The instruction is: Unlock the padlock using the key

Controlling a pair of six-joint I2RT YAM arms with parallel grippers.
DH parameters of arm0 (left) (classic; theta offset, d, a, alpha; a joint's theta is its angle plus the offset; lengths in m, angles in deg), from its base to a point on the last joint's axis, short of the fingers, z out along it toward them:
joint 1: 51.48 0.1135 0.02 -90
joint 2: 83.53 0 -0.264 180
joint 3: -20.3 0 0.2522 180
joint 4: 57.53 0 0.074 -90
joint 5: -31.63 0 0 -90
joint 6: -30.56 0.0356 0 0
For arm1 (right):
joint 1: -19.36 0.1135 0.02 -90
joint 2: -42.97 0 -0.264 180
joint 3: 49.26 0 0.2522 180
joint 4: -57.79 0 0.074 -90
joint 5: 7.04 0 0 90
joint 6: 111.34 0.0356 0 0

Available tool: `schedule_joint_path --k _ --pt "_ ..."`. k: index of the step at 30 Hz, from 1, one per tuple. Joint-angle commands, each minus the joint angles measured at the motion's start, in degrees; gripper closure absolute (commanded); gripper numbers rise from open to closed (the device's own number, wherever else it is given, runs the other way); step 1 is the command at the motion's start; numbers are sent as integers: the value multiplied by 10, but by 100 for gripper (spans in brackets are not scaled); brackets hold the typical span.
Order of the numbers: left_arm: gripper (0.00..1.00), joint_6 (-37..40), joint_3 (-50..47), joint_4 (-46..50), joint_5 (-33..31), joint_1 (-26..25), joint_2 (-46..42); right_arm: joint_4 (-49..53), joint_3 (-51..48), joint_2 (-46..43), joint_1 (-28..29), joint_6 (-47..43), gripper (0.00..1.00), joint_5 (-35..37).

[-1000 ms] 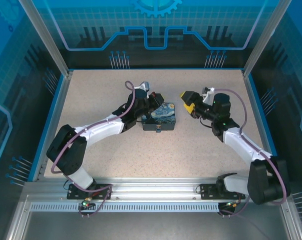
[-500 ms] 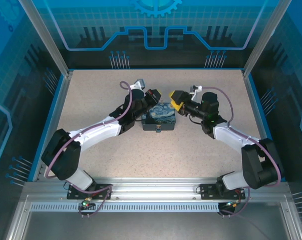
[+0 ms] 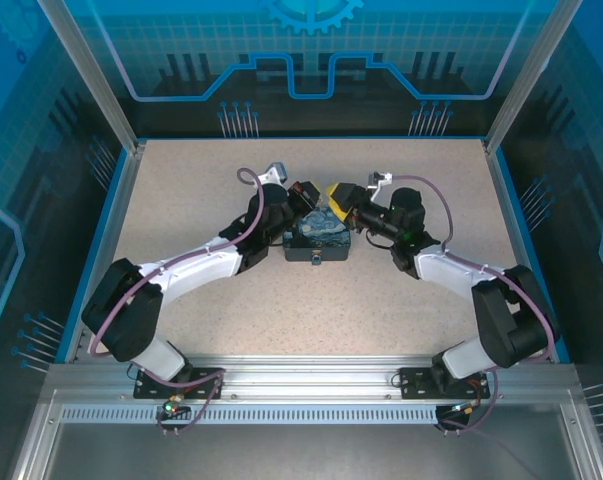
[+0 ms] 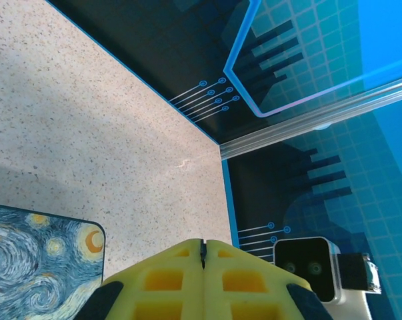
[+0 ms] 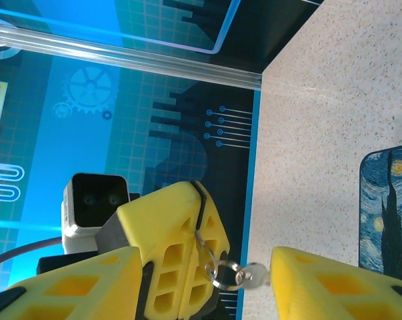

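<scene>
Speckled beige table point(image 3: 181, 200) inside blue walls, with a night-sky box point(image 3: 319, 242) at its middle. Above the box's far edge, the left gripper point(image 4: 203, 248) is clamped tight on a thin metal piece point(image 5: 202, 243). A ring point(image 5: 222, 275) and the small silver key point(image 5: 255, 275) dangle from it. The right gripper point(image 3: 339, 196) has its jaws apart, with the key between them, untouched.

the key point(image 5: 204, 243) is in plain view, hanging below the left pincer point(image 5: 202, 213).
</scene>
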Motion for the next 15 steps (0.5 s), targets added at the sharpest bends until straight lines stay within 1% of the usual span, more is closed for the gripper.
schedule_joint_path --k 1,6,9,14,15 --pt "100 -29 -16 -36 -28 -8 -16 -62 11 24 13 22 49 28" --pt "100 -54 -28 -53 -48 -13 -17 -105 21 58 27 47 55 32" --pt "100 -58 -32 -57 -61 -15 -19 -110 19 60 30 48 59 34" --pt "100 -63 -33 -60 -74 -17 -21 -109 15 56 30 49 69 34" --pt "100 -65 -33 -61 -76 -16 -20 -109 14 56 30 49 70 33"
